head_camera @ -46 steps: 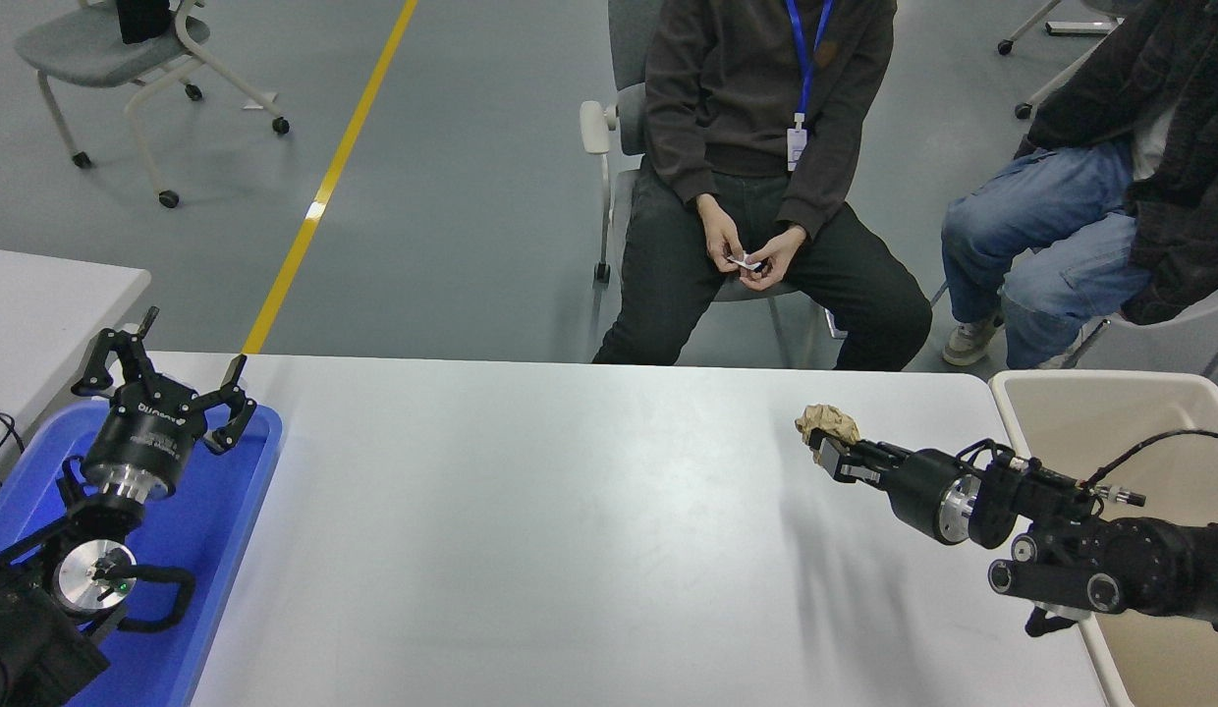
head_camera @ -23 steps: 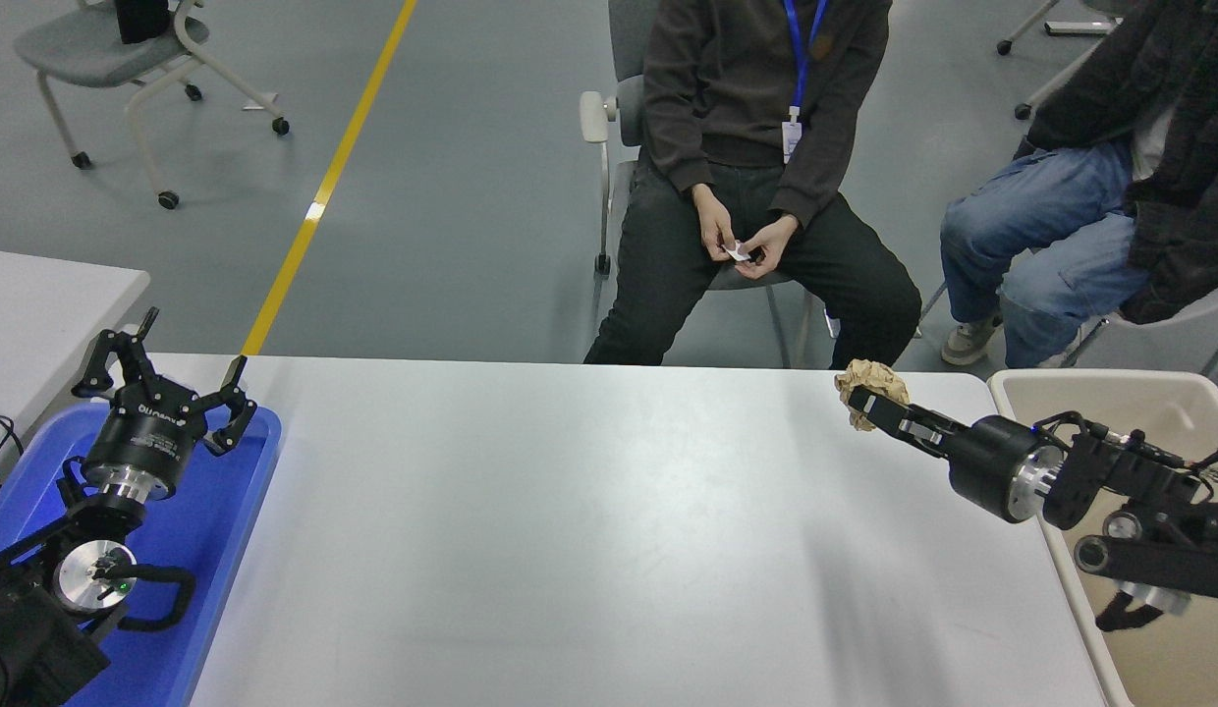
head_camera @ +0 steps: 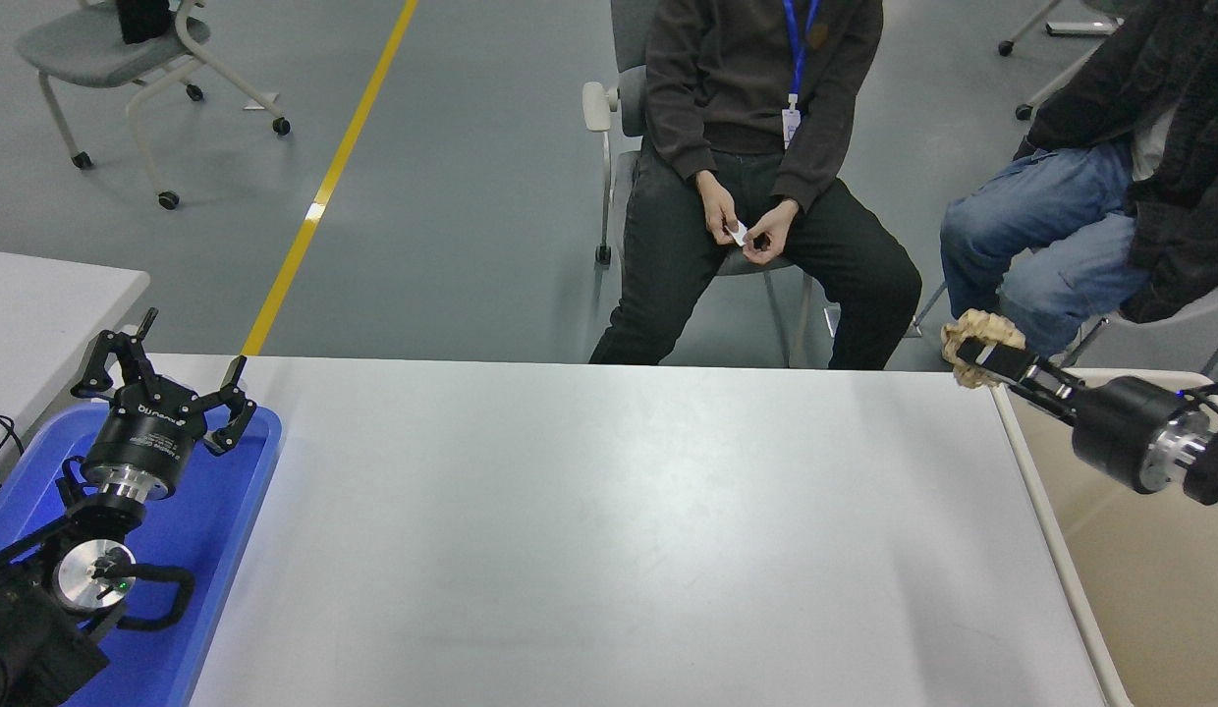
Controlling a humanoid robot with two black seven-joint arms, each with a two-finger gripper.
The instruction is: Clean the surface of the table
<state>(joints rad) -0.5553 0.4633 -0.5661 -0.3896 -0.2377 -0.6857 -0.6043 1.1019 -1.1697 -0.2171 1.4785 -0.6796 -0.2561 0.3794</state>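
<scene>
The right arm comes in from the right edge, its forearm and silver-ringed wrist angled up and to the left; the right claw (head_camera: 974,355) is raised at the far right corner, its fingers closed tight on a crumpled wad of brown paper (head_camera: 970,329); the left arm sits at the lower left, wrist pointing away from the camera; the left claw (head_camera: 167,378) is spread wide, its fingers apart and gripping nothing.

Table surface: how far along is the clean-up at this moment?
Mostly done: the table surface shows no litter. In hand: the right gripper holds a crumpled brown paper ball above the table's far right corner, beside the beige bin. Left: dropping it in. The left gripper sits open over the blue tray.
</scene>
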